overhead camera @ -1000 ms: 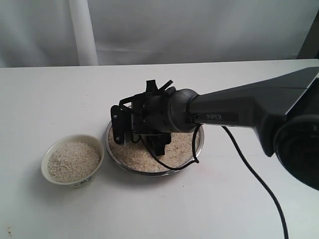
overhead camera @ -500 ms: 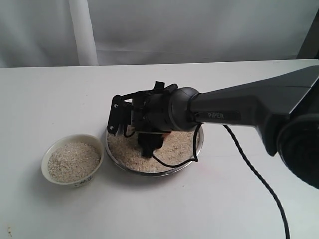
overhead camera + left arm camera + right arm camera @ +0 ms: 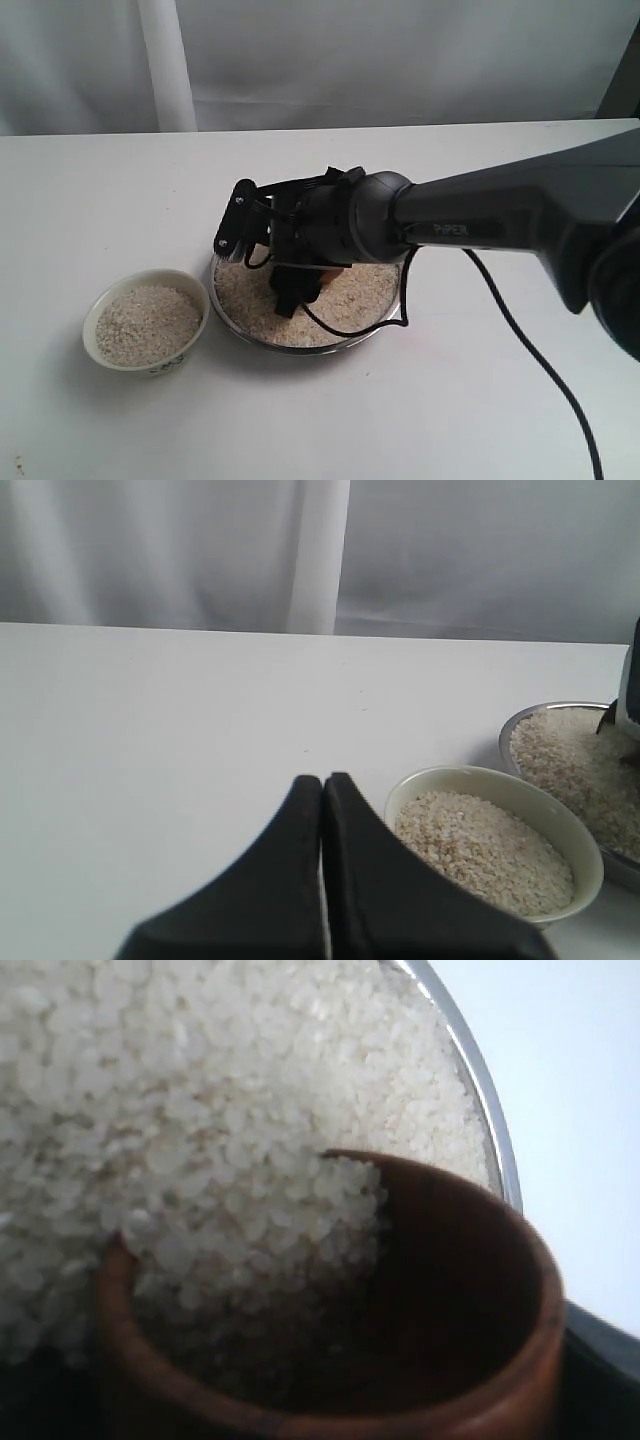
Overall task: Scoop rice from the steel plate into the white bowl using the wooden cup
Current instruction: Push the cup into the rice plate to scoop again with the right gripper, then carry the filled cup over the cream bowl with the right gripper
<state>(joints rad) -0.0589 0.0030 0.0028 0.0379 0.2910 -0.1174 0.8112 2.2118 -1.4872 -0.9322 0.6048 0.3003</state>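
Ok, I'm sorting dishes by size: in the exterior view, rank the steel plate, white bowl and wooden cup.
Largest to smallest:
1. steel plate
2. white bowl
3. wooden cup, though only a sliver of it shows, so its place is unsure.

Wooden cup [image 3: 455,1280] (half-filled) tilted in rice [image 3: 200,1090]

White table [image 3: 100,180]; pale grey backdrop [image 3: 400,50] behind; white vertical post [image 3: 165,65].

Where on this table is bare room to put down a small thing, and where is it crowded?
Free: the strip of table behind the white bowl and steel plate, and the front strip before both dishes. Crowded: the narrow gap between bowl and plate, and over the plate, where the right gripper holds the wooden cup in the rice.
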